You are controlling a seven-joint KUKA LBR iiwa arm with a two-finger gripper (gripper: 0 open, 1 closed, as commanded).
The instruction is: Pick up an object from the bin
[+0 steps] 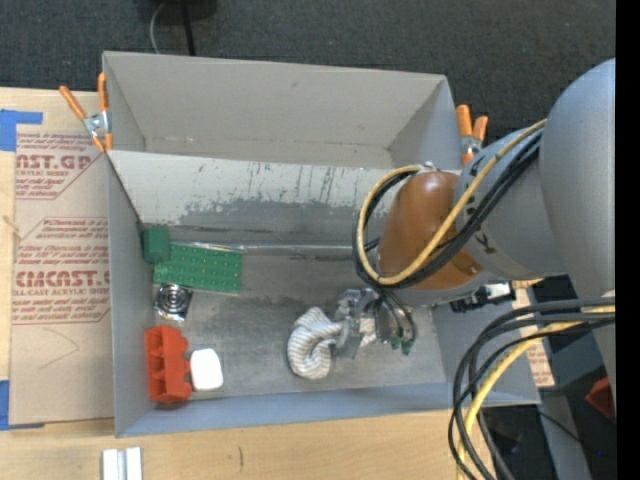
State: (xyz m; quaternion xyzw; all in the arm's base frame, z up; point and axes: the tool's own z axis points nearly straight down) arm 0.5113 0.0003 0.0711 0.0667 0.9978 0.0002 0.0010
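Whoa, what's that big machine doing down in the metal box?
A robot arm is reaching into the grey bin from the right. Its gripper is down near the floor, right beside a whitish coiled bit of rope or cloth at the front middle. I cannot tell whether it has hold of it. Away at the left lie a green studded plate, a small shiny metal piece, a red block and a small white block.

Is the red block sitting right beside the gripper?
No, the red block lies in the lower left corner of the bin beside a white block, while the gripper is at the whitish cloth bundle.
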